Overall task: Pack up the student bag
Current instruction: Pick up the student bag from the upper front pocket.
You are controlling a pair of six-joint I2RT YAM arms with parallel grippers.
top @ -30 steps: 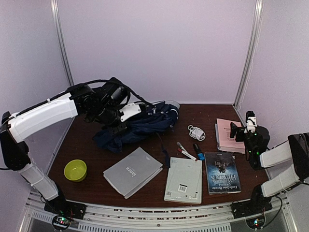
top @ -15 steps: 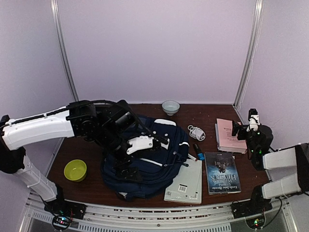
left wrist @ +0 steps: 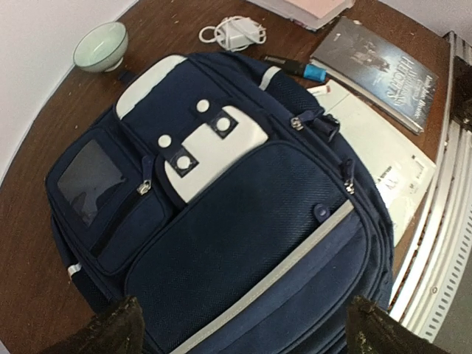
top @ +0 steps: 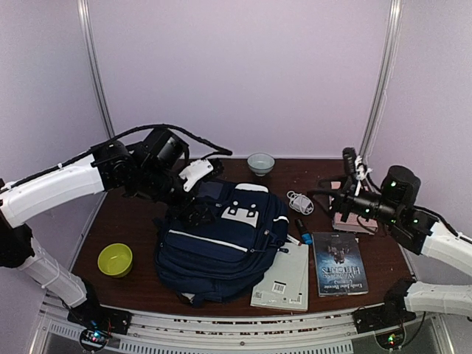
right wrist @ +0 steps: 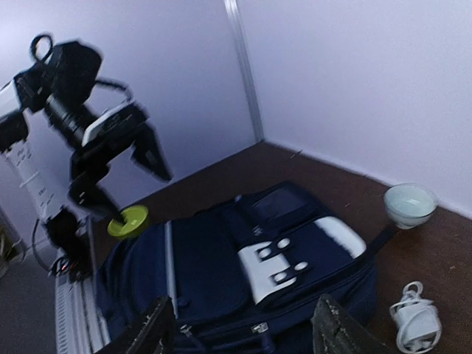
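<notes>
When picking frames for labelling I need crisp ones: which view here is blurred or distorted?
Right wrist view: motion-blurred and tilted, the student bag soft-edged. Left wrist view: sharp, but wide-angle distortion bows the edges of the table. Top external view: sharp and evenly lit, no glare.

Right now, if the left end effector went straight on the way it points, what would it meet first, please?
Most likely the student bag: the open left end effector hangs above it, pointing down at its front panel.
</notes>
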